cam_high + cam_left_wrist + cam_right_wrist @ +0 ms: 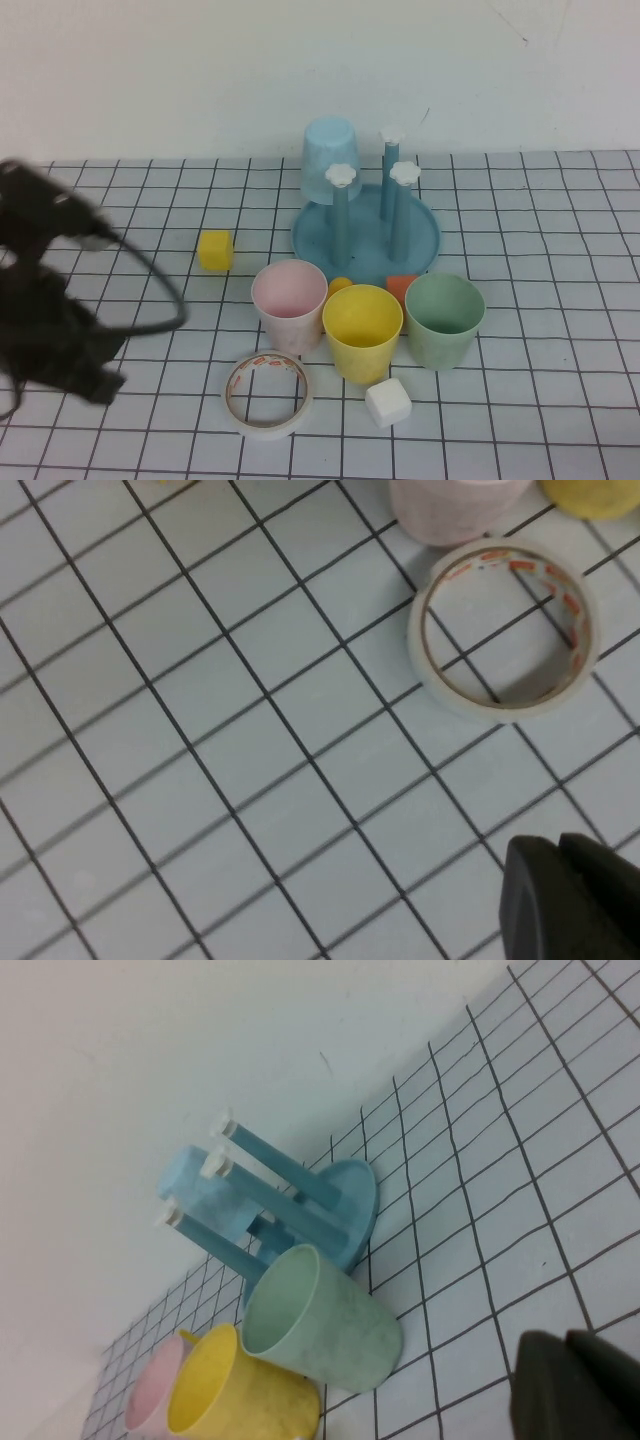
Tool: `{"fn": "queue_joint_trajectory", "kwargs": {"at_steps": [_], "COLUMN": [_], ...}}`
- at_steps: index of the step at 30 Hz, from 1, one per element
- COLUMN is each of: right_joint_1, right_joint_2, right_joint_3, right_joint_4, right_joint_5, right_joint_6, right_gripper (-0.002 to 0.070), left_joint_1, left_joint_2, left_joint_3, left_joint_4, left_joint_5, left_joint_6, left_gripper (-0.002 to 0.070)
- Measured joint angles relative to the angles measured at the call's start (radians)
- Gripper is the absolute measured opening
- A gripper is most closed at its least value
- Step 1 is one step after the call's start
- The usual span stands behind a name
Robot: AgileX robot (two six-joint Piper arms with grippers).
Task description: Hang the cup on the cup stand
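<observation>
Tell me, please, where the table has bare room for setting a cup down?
Bare grid lies right of the green cup and blue round peg tray, and left of the yellow cube, below the left claw. Crowded: pale pink cup, yellow cup, tape roll, white cube. The right claw hangs aside.

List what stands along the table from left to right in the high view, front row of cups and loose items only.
Left gripper → yellow block → tape roll → pink cup → yellow cup → white block → green cup. The right gripper shows only in its own wrist view.
</observation>
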Motion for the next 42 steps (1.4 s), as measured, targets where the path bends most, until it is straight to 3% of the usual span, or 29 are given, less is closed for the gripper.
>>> {"fn": "queue_joint_trajectory", "kwargs": {"at_steps": [4, 8, 12, 14, 17, 20, 23, 38, 40, 42], "right_joint_1": [0.0, 0.0, 0.0, 0.0, 0.0, 0.0, 0.0, 0.0, 0.0, 0.0], "right_joint_2": [0.0, 0.0, 0.0, 0.0, 0.0, 0.0, 0.0, 0.0, 0.0, 0.0], "right_joint_3": [0.0, 0.0, 0.0, 0.0, 0.0, 0.0, 0.0, 0.0, 0.0, 0.0], "right_joint_4": [0.0, 0.008, 0.015, 0.015, 0.017, 0.017, 0.019, 0.023, 0.023, 0.023], "right_joint_5": [0.011, 0.022, 0.022, 0.022, 0.022, 0.022, 0.022, 0.024, 0.024, 0.024], "right_joint_6": [-0.016, -0.049, -0.06, -0.062, -0.062, -0.067, -0.073, -0.086, -0.088, -0.088], "right_gripper": [-0.0001, -0.0001, -0.0001, -0.0001, -0.0001, -0.0001, -0.0001, -0.0001, -0.0001, -0.0001], "left_joint_1": [-0.124, -0.219, -0.236, -0.24, -0.241, -0.241, -0.241, -0.241, -0.241, -0.241], "left_joint_2": [0.149, 0.325, 0.455, 0.516, 0.584, 0.651, 0.702, 0.952, 0.967, 0.977], "left_joint_3": [-0.164, -0.381, -0.539, -0.599, -0.65, -0.678, -0.694, -0.787, -0.791, -0.791], "left_joint_4": [0.167, 0.245, 0.249, 0.251, 0.257, 0.249, 0.231, 0.244, 0.244, 0.244], "left_joint_5": [0.058, 0.195, 0.285, 0.297, 0.301, 0.304, 0.283, 0.127, 0.123, 0.123], "left_joint_6": [-0.151, -0.224, -0.233, -0.233, -0.234, -0.243, -0.247, -0.355, -0.356, -0.356], "left_gripper": [-0.0001, -0.0001, 0.0017, 0.0076, 0.0228, 0.0424, 0.0513, 0.0483, 0.0445, 0.0348]}}
